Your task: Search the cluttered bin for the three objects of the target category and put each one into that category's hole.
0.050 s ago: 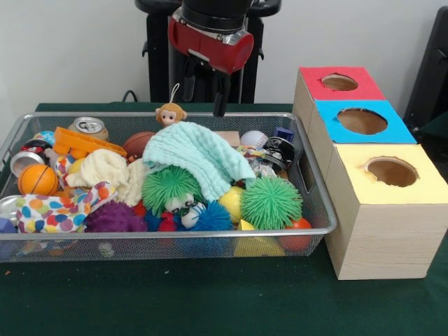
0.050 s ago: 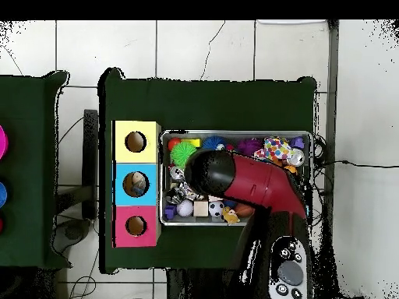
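Above the bin's point(image 1: 311, 210) far rim your pincer point(image 1: 221, 105) hangs over the mint cloth point(image 1: 199, 155); it's open, its fingers apart. Beside the bin stand the red point(image 1: 339, 82), blue point(image 1: 361, 121) and yellow point(image 1: 392, 171) holes.

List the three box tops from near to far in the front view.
Yellow top → blue top → red top, each with a round hole in it.
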`<control>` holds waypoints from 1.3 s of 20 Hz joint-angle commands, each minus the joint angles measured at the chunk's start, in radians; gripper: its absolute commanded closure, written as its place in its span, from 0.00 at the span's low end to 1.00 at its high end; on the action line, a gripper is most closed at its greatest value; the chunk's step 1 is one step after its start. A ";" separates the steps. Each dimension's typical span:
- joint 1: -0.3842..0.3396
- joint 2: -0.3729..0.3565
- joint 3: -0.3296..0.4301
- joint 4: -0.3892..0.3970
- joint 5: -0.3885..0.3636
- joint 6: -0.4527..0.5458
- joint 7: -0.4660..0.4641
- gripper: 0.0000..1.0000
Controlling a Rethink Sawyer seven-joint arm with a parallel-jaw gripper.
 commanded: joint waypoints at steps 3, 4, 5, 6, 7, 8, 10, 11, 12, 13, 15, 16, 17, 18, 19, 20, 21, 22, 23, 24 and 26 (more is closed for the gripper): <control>-0.174 0.011 0.106 0.051 0.010 -0.132 -0.010 0.00; -0.211 0.016 0.129 0.056 0.006 -0.142 -0.047 0.00; -0.267 0.029 0.163 0.044 -0.004 -0.137 -0.112 0.00; -0.289 0.036 0.175 0.032 -0.019 -0.137 -0.135 0.00; -0.323 0.046 0.195 0.017 -0.037 -0.135 -0.170 0.00; -0.339 0.050 0.205 0.014 -0.049 -0.136 -0.175 0.00; -0.371 0.055 0.223 0.025 -0.076 -0.156 -0.178 0.00; -0.391 0.069 0.233 0.020 -0.092 -0.168 -0.179 0.00; -0.403 0.077 0.242 0.018 -0.104 -0.177 -0.179 0.00; -0.416 0.101 0.252 0.010 -0.115 -0.193 -0.173 0.00; -0.420 0.132 0.260 -0.006 -0.136 -0.215 -0.156 0.00; -0.419 0.140 0.259 -0.010 -0.147 -0.227 -0.142 0.00; -0.401 0.160 0.251 -0.027 -0.159 -0.240 -0.113 0.00; -0.397 0.169 0.248 -0.031 -0.171 -0.252 -0.100 0.00; -0.371 0.180 0.232 -0.044 -0.185 -0.263 -0.073 0.00; -0.354 0.186 0.217 -0.050 -0.200 -0.271 -0.055 0.00; -0.319 0.186 0.191 -0.045 -0.210 -0.295 -0.013 0.00; -0.300 0.188 0.174 -0.042 -0.212 -0.304 0.018 0.00; -0.273 0.190 0.156 -0.034 -0.210 -0.327 0.060 0.00; -0.259 0.195 0.145 -0.034 -0.210 -0.338 0.080 0.00; -0.230 0.204 0.125 -0.030 -0.195 -0.360 0.121 0.00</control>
